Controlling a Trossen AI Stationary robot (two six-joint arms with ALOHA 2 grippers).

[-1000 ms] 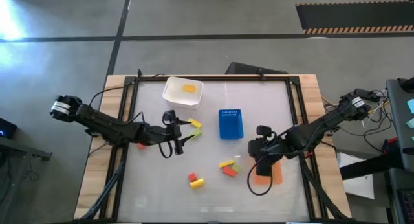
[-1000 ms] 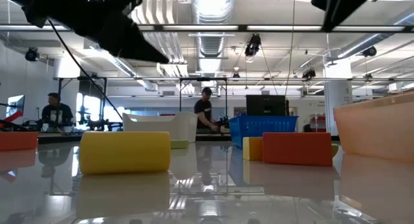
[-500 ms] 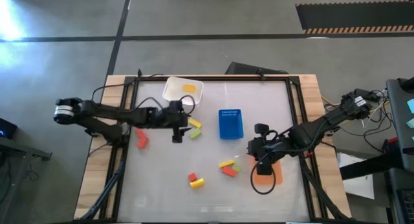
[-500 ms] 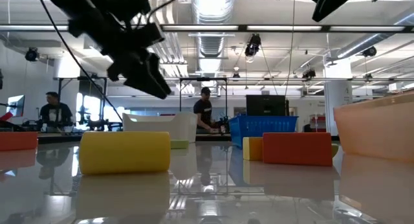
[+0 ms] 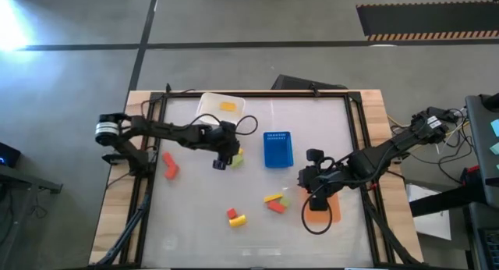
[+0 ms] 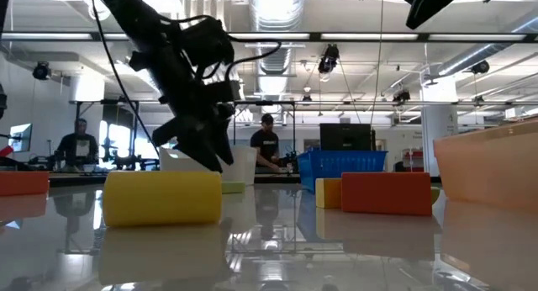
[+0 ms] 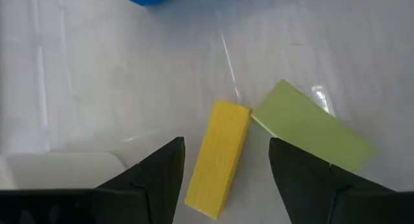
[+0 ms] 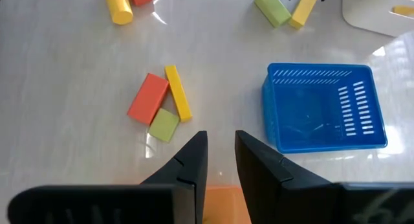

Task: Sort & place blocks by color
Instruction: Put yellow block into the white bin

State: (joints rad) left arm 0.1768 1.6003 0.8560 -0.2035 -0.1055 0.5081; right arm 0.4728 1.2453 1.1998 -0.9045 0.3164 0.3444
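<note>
A yellow block [image 7: 220,156] and a light green block [image 7: 310,130] lie flat on the table, side by side, next to the white tub [image 5: 221,111]. My left gripper [image 5: 224,161] is low over them, open. Its fingers stand on either side of the yellow block's near end, and no touch shows. My right gripper [image 5: 313,190] hangs above the orange tray [image 5: 326,209]. It is shut to a narrow slit with nothing in it [image 8: 221,140]. A red, a yellow and a green block [image 8: 160,102] lie together mid-table. A red and a yellow block [image 5: 235,217] lie nearer the front.
The blue tray [image 5: 277,148] stands just right of the left gripper. The white tub holds one yellow block [image 5: 228,106]. Two red blocks lie touching at the left in front of the left arm. People stand in the room far beyond the table.
My left gripper has shifted only a little across the table. It has sunk toward the yellow and green blocks by the tub, tipping more downward and rolling. The red blocks, then under the arm, now lie uncovered.
</note>
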